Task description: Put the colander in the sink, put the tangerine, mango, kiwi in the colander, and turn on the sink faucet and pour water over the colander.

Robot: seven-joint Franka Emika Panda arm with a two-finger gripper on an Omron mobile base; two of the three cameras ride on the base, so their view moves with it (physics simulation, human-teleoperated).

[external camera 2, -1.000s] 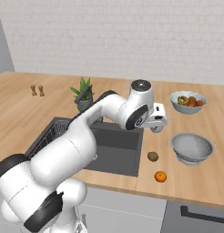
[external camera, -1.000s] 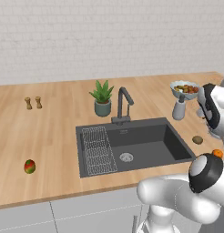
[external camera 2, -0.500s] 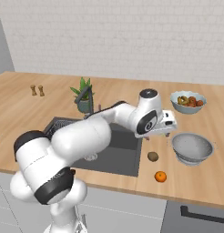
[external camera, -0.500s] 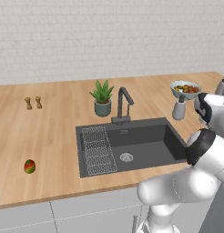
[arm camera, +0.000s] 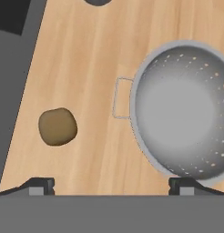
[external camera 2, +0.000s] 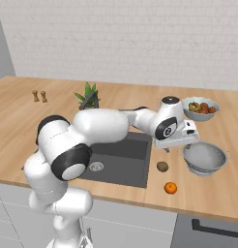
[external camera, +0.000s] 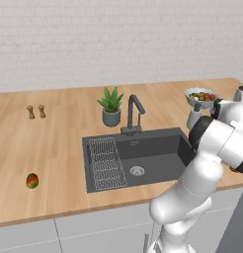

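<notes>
The colander point(arm camera: 180, 109) sits empty on the counter point(arm camera: 86, 59) right of the sink point(external camera: 143, 158), below my pincer point(arm camera: 111, 184) and towards its right tip, one small side handle point(arm camera: 120, 98) facing the gap between my tips. In the right base view the colander point(external camera 2: 204, 158) lies just beyond my hand. The pale fruit bowl point(external camera 2: 200, 109) stands further back on the counter, past my pincer, with several small fruits in it. The sink holds a wire rack point(external camera: 106, 163) and a round drain point(external camera: 137, 171), no fruit, and the faucet point(external camera: 133, 113) stands at its back edge beside a potted plant point(external camera: 111, 106)

My pincer hangs above the counter with its tips spread wide, holding nothing and touching nothing. The kiwi point(arm camera: 58, 126) lies on the wood below my left tip, apart from the colander; seen from the right base, the kiwi point(external camera 2: 162, 166) is near the sink's edge. The tangerine point(external camera 2: 171, 188) lies nearer the counter's front edge, on my near side. The mango point(external camera: 32, 181) is far off across the sink, on the counter's left part, with two small shakers point(external camera: 36, 111) further back
</notes>
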